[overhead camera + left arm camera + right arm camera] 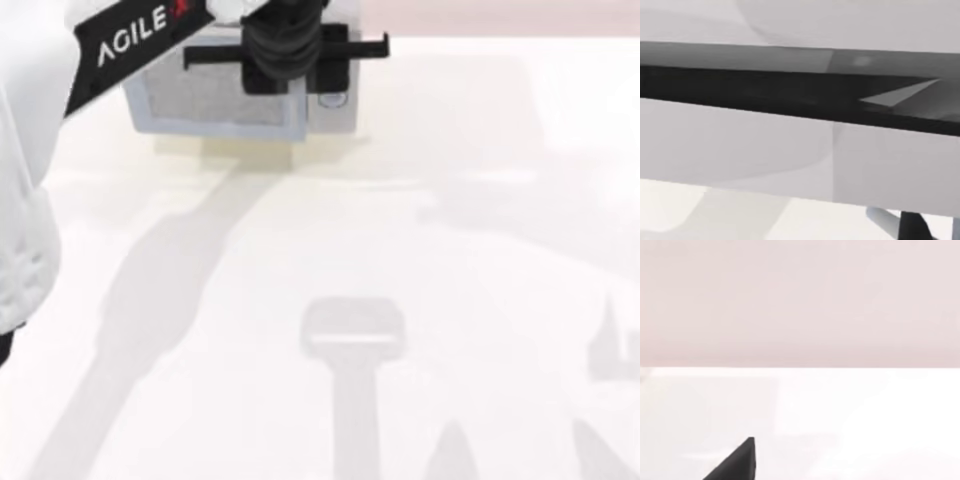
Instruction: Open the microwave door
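Note:
The microwave (335,115) stands at the table's far left. Its light-grey microwave door (215,105) with the speckled mesh window faces the front, and a round knob (333,98) sits on the narrow panel to its right. My left arm reaches over the box. My left gripper (290,50) hangs over the door's right end, so its grip is hidden. In the left wrist view, grey microwave surfaces (765,150) fill the picture with a dark band (765,92) across them. A grey rod (885,220) lies against a dark piece of the left gripper (912,229). My right gripper (740,462) shows only as a dark tip over bare table.
The pale table (420,250) spreads in front of and to the right of the microwave, crossed by arm shadows. A pinkish back wall (800,300) rises behind the table's far edge.

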Controlling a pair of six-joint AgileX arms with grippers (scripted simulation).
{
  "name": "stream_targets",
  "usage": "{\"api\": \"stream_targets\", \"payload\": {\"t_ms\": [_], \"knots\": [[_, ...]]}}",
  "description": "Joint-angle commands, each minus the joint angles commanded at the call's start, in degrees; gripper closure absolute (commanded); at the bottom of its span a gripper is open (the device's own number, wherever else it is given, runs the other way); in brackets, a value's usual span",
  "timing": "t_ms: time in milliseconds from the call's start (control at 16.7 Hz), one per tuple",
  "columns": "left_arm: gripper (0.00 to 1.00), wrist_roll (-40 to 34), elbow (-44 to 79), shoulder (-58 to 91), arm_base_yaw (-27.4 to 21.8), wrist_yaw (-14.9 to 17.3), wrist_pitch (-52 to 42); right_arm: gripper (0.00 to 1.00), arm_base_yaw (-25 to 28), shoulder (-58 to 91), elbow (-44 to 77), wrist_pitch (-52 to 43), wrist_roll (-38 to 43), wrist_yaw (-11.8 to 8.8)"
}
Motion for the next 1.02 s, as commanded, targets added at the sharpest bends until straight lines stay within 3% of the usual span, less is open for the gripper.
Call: {"api": "stream_targets", "payload": {"t_ms": [1020], "knots": [[1.00, -0.2, -1.1, -0.9, -0.1, -0.1, 0.6, 0.00, 0.0, 0.0, 0.0, 0.0, 0.0, 0.0]]}}
